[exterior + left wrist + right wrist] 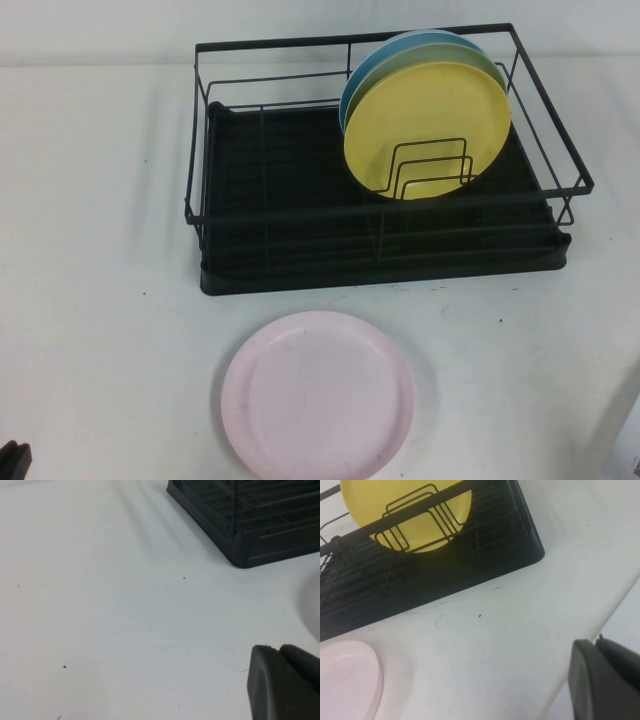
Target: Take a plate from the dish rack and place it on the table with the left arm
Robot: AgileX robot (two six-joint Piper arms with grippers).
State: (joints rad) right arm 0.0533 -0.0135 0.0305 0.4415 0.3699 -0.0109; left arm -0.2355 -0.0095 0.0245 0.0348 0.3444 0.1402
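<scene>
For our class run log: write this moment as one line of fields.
plate: flat on table, in front of dish rack | left gripper: low over table, empty | right gripper: near table edge, empty | yellow plate: upright in rack

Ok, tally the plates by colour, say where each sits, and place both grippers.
Pink plate: 1, flat on the table
Yellow plate: 1, in the dish rack
Green plate: 1, in rack
Blue plate: 1, in rack
Total: 4
Left gripper and right gripper: over table.
</scene>
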